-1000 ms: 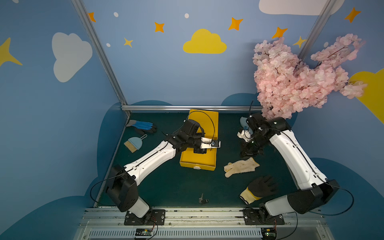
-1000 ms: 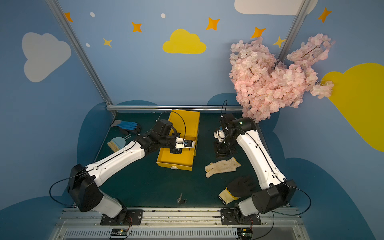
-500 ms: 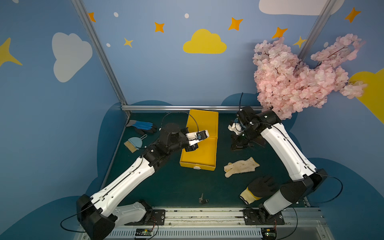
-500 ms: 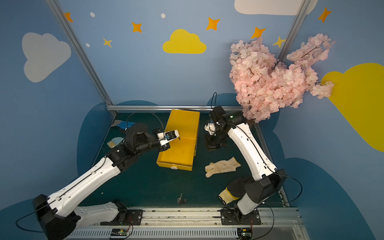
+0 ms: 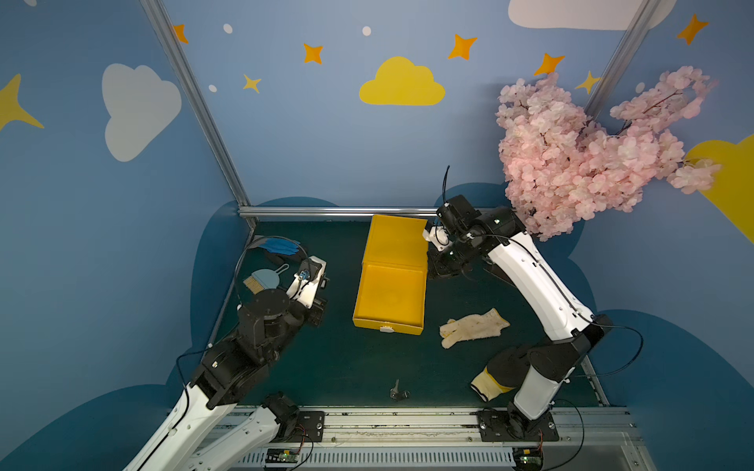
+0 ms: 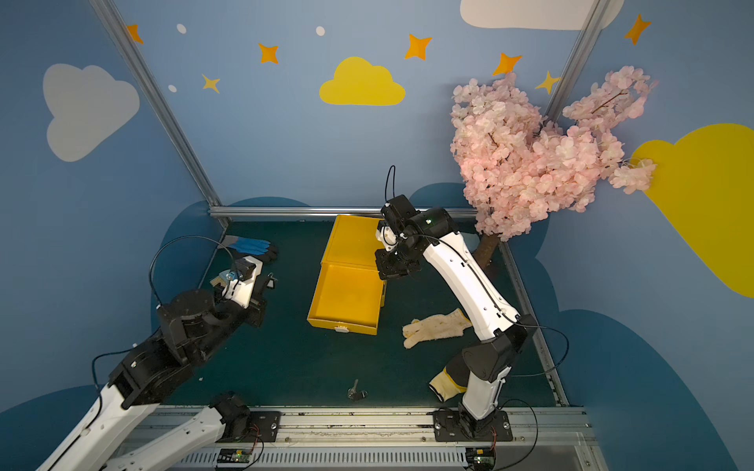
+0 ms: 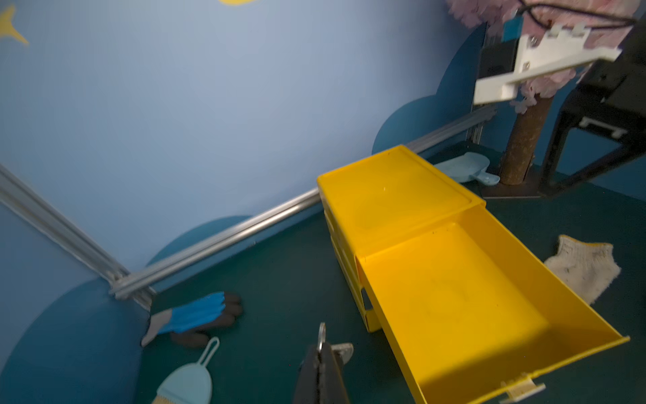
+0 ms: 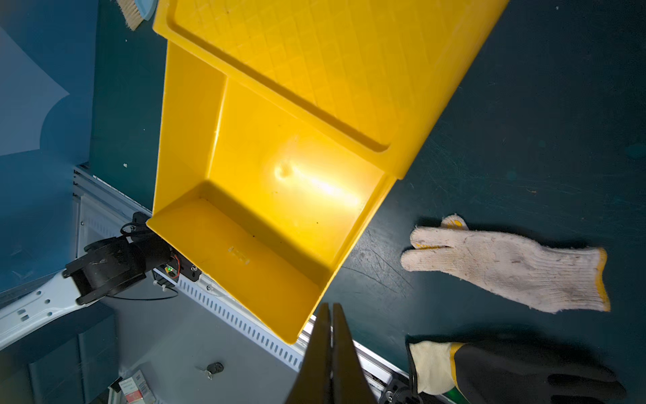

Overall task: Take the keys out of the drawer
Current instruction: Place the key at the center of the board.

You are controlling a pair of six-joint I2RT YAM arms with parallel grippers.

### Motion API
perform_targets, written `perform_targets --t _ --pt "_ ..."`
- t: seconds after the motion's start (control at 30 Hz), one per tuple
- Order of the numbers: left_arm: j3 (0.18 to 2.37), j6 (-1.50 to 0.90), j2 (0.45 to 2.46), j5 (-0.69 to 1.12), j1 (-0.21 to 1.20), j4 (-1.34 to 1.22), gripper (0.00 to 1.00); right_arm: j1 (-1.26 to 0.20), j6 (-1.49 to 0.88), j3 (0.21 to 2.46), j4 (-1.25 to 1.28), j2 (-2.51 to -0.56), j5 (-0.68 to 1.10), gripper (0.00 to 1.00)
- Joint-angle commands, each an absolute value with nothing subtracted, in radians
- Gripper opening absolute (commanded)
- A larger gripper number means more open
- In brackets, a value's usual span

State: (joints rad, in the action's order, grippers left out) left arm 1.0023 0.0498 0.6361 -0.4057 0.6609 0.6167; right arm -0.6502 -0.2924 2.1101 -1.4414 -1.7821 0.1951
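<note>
1. The left gripper (image 7: 320,349) has its jaws pinched tight on a ring of keys (image 7: 342,351). The silver ring sticks up past the fingertips and a flat metal piece juts out to one side.
2. That gripper hangs above the mat (image 5: 347,367), well to the left of the drawer (image 5: 387,324) and near the brush (image 5: 261,279) and the blue glove (image 5: 281,246).
3. The right gripper (image 8: 331,307) has its jaws pressed together with nothing between them. It is raised at the drawer's right edge, about where the drawer meets its cabinet (image 5: 398,240).
4. A second bunch of keys (image 5: 398,394) with a black tag lies on the mat close to the front rail. It is outside the drawer and well apart from both grippers.
5. The yellow drawer stands pulled out toward the front, its floor in plain sight from both wrist views.
6. On the dark green mat to the right of the drawer lies a white glove (image 5: 473,328). A black glove (image 5: 497,367) with a pale cuff lies nearer the front, partly hidden by the right arm.
7. A pale blue scoop (image 7: 465,166) rests to the right of the cabinet, beside the trunk of the pink blossom tree (image 5: 579,163).
8. The walls (image 5: 326,142) are blue, painted with clouds and stars.
</note>
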Motion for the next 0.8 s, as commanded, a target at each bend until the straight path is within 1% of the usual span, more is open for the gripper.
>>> perform_targets --t 0.0,0.07,0.13,0.23,0.4,0.53,0.67,0.77 --pt "0.947 -0.240 0.564 -0.450 0.658 0.815 0.03 -0.684 -0.319 2.127 -1.427 -1.786 0.179 0.01" --pt "0.919 -0.311 0.541 -0.429 0.658 0.845 0.03 -0.704 -0.336 2.096 -1.409 -1.775 0.173 0.01" --pt "0.883 -0.356 0.535 -0.358 0.658 0.845 0.03 -0.721 -0.357 2.052 -1.383 -1.761 0.183 0.01" --pt "0.837 -0.525 0.546 -0.377 0.658 0.906 0.03 -0.742 -0.395 2.003 -1.350 -1.743 0.197 0.01" --pt "0.734 -0.692 0.545 -0.332 0.656 0.896 0.03 -0.776 -0.422 1.982 -1.338 -1.729 0.181 0.01" --pt "0.694 -0.724 0.601 -0.305 0.638 0.888 0.03 -0.792 -0.424 2.006 -1.358 -1.732 0.175 0.01" --pt "0.667 -0.768 0.677 -0.240 0.570 0.902 0.03 -0.803 -0.428 2.048 -1.385 -1.736 0.167 0.01" --pt "0.634 -0.790 0.703 -0.170 0.510 0.883 0.03 -0.807 -0.440 2.081 -1.395 -1.743 0.171 0.05"
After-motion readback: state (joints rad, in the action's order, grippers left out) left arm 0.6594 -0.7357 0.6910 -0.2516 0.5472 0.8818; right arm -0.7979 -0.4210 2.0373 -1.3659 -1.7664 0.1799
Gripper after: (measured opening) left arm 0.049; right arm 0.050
